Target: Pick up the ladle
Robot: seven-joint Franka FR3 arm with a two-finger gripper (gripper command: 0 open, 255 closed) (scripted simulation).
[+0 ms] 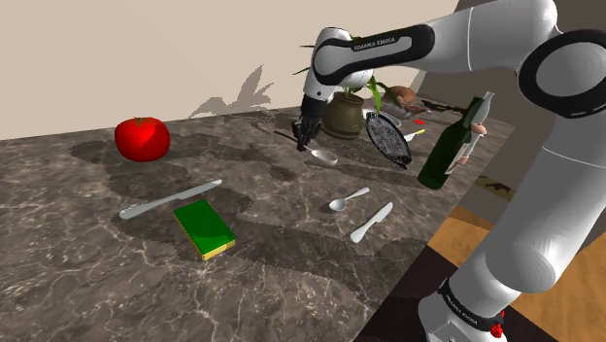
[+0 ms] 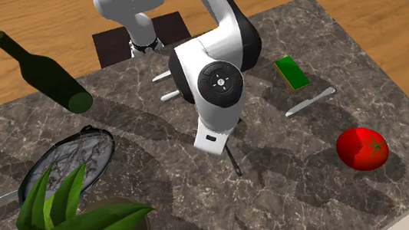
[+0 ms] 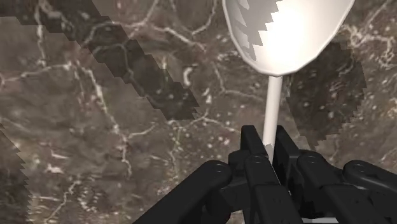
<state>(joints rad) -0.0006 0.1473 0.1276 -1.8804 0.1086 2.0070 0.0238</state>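
The jaws, nearly closed, clasp the pale ladle by its thin handle above the counter

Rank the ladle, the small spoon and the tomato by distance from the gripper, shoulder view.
1. ladle: handle clasped in the gripper, bowl right beside it.
2. small spoon: nearer the camera, slightly toward the shoulder view's right.
3. tomato: far off at the shoulder view's left.

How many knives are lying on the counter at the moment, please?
2. A long knife lies beside the green block, on its tomato side; a shorter knife lies beside the small spoon near the counter's edge. More may be hidden behind the arm or plant.
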